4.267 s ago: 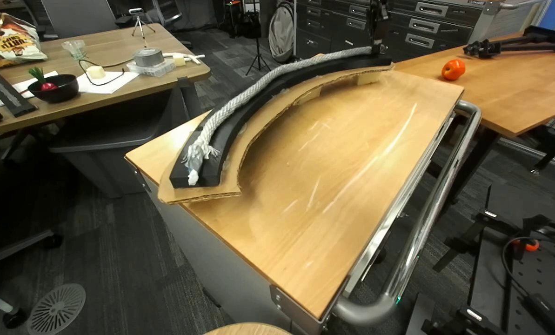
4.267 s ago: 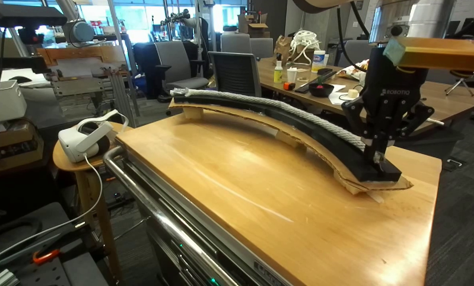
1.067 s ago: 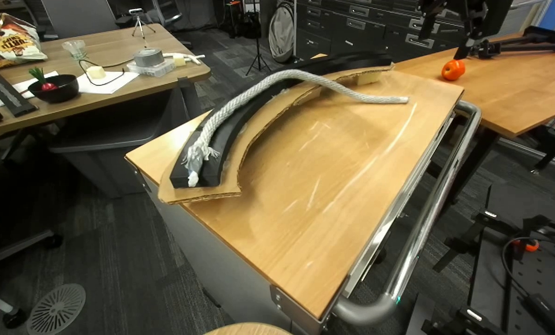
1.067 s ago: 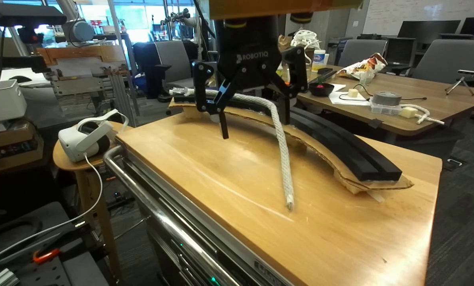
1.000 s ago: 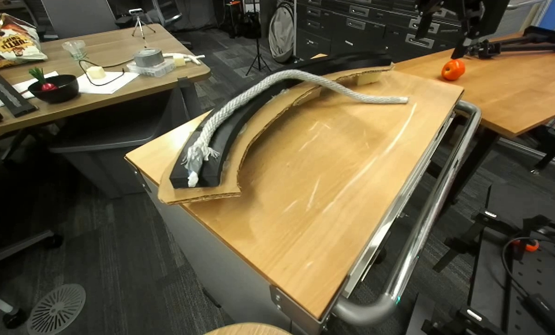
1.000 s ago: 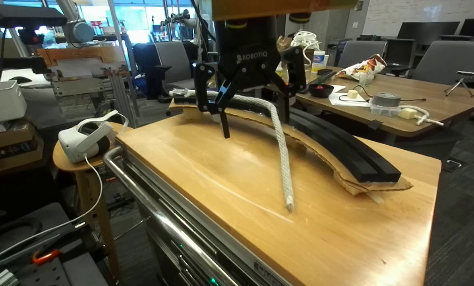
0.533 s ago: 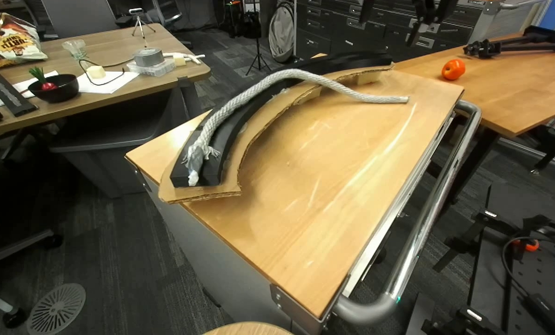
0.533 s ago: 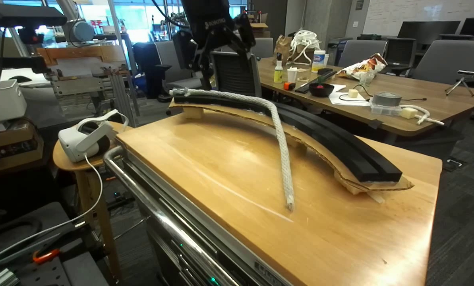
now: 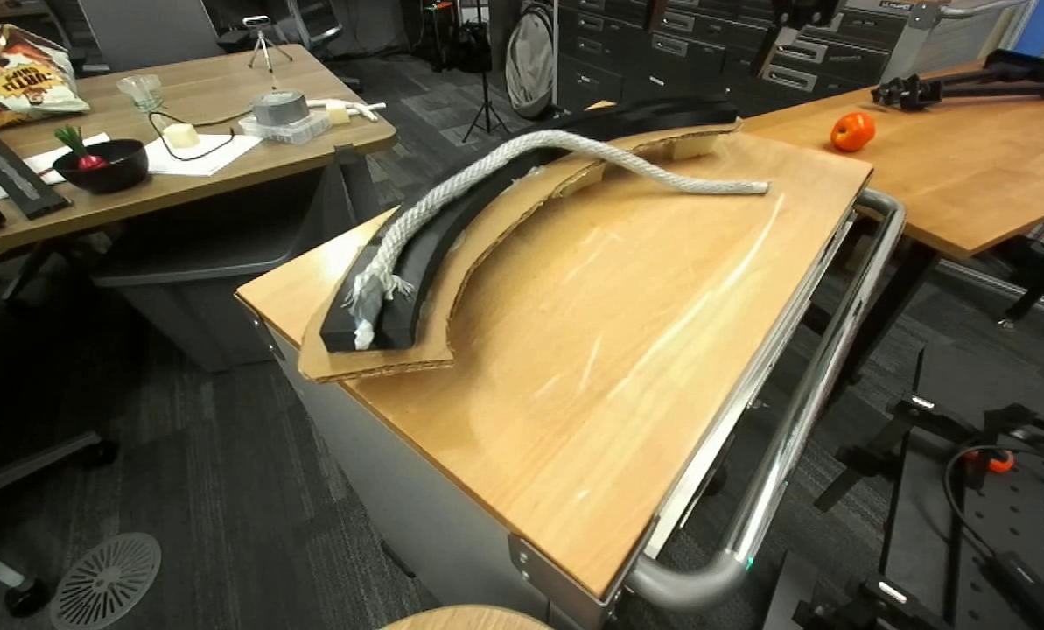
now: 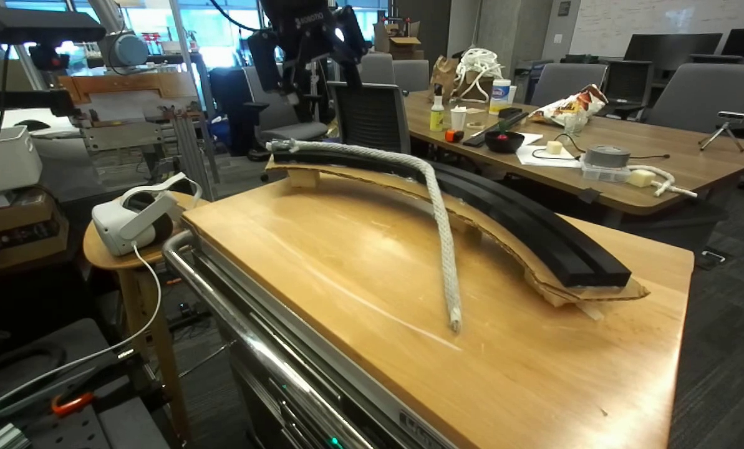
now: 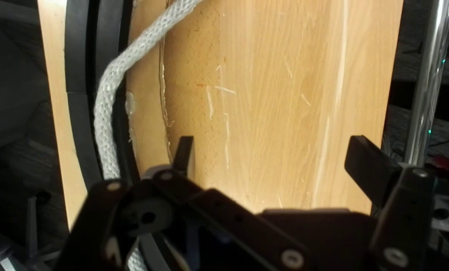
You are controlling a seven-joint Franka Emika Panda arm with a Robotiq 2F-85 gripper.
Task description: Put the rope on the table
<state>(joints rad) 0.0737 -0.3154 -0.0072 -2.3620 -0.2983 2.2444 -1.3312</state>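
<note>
Now the gripper (image 11: 271, 155) lifts away, jaws wide around nothing — the rope (image 10: 439, 209), let go, has one end on the table (image 10: 359, 268) and the rest along the black curved strip (image 10: 534, 231). Placing looks half done, though how much rests flat is hard to tell.

Wooden table (image 10: 534, 374) — top marked.
Directly on it: blocks (image 10: 304, 179) under curved cardboard (image 9: 478, 236) — and one end of the rope (image 10: 434, 190).
</note>
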